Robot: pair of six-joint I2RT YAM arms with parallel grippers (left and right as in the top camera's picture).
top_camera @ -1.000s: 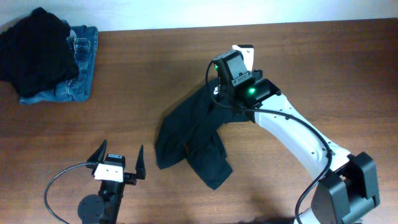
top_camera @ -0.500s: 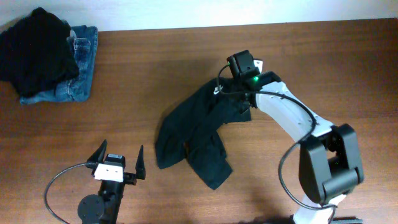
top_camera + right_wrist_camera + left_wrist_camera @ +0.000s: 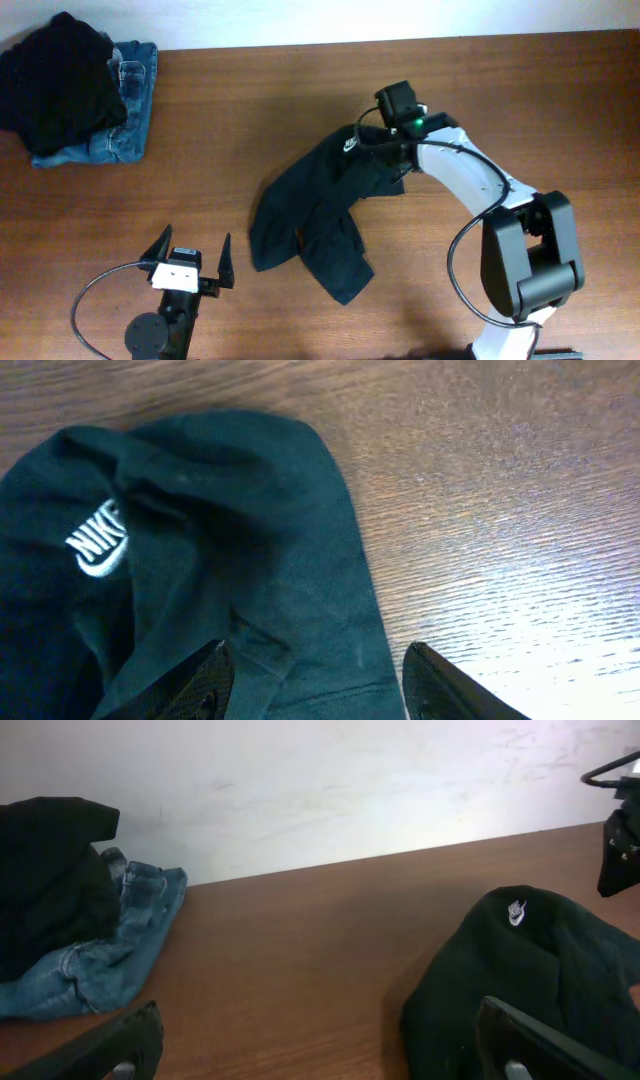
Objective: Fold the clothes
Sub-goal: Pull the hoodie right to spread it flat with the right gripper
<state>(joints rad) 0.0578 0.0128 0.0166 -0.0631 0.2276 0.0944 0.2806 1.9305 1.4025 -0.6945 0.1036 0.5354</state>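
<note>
Since a second ago my right arm has tucked its elbow in and slid its wrist a little rightward, baring the white logo [image 3: 349,144] it had covered; the cloth has barely shifted.

Nearest me, my left gripper [image 3: 195,250] hangs over bare table [image 3: 250,100], jaws spread wide and holding nothing. Just to its right, not touching, is the near end of the T-shirt [image 3: 310,215]. The shirt lies crumpled in a long band, running diagonally from that near-left end up to the far right.

At the far end my right gripper [image 3: 315,680] stands over the shirt's edge beside the logo. Its fingers [image 3: 215,675] are parted, with cloth lying slack between them and nothing pinched. That arm is clearly better placed for the far end, I judge, and the left for the near one.

Farthest off, at the left corner, the jeans [image 3: 125,130] sit under a black heap [image 3: 60,85].
</note>
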